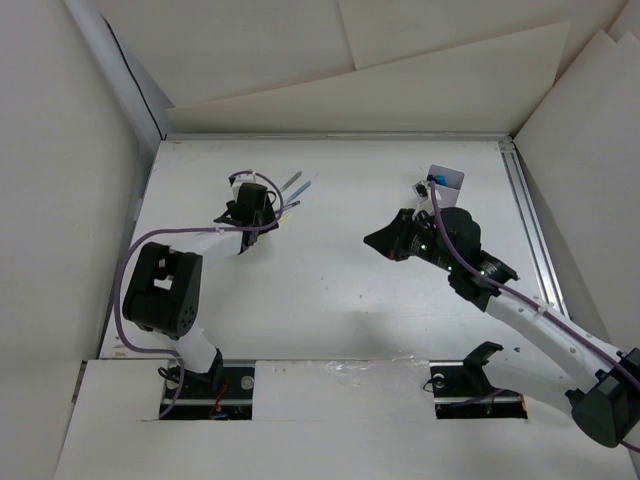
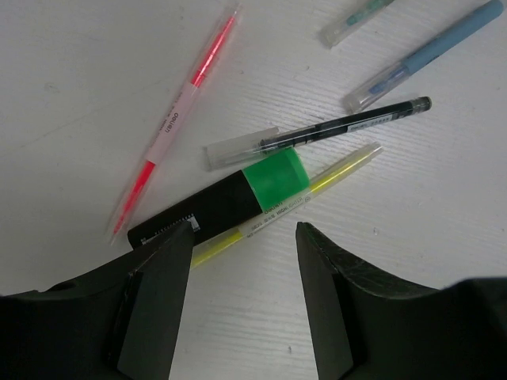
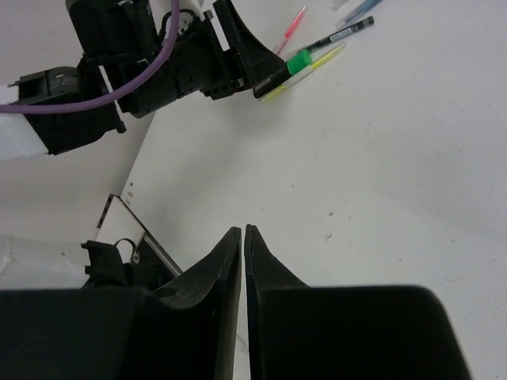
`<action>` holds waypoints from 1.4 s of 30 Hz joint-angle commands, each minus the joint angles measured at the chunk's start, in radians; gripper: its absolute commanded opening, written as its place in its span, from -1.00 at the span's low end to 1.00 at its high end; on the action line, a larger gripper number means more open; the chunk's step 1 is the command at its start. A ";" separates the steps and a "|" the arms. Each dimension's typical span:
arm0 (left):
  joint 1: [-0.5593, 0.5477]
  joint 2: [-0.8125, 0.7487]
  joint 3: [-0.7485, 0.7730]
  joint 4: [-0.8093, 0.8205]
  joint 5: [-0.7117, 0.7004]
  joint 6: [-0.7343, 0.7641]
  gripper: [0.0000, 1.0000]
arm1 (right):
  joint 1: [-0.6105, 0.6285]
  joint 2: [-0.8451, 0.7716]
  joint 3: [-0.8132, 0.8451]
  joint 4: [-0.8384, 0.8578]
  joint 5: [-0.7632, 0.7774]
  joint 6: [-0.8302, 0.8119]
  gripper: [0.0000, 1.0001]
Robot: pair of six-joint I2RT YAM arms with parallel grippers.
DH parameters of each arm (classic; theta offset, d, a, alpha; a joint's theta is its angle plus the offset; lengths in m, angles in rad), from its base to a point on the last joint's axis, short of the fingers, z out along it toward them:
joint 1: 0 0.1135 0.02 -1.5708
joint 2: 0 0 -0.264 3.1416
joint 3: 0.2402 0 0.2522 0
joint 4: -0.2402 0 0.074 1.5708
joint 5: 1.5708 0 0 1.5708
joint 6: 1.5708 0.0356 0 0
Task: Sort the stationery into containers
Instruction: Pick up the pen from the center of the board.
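Left wrist view: left gripper [image 2: 245, 228] jaws spread, nothing between them, above the green-capped highlighter [image 2: 230, 202], which lies on the table [image 2: 71, 87] touching a yellow pen [image 2: 333, 172]. Right gripper [image 3: 242, 231]: jaws pressed together, empty. The compartment box [image 1: 447, 179] stands at far right.

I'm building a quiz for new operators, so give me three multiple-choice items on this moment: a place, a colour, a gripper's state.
1. The thin yellow pen lies: A alone, touching nothing; B against the black highlighter; C standing upright.
2. The highlighter's end is: A orange; B green; C purple.
3. The right gripper is: A wide open; B shut on a pen; C shut, empty.
Key: 1 B, they touch lengthwise in the left wrist view; 2 B, green in both wrist views; 3 C, its jaws meet with nothing between.
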 commanded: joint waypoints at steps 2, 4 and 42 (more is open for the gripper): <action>0.007 0.051 0.073 -0.014 0.016 0.058 -0.01 | 0.008 -0.013 0.003 0.057 -0.009 0.001 -0.76; 0.007 0.067 0.092 -0.043 0.025 0.058 -0.01 | 0.008 -0.013 0.003 0.057 -0.009 0.001 -0.76; -0.016 0.187 0.167 -0.200 -0.028 0.028 -0.27 | 0.045 0.015 0.003 0.057 -0.009 -0.018 -0.71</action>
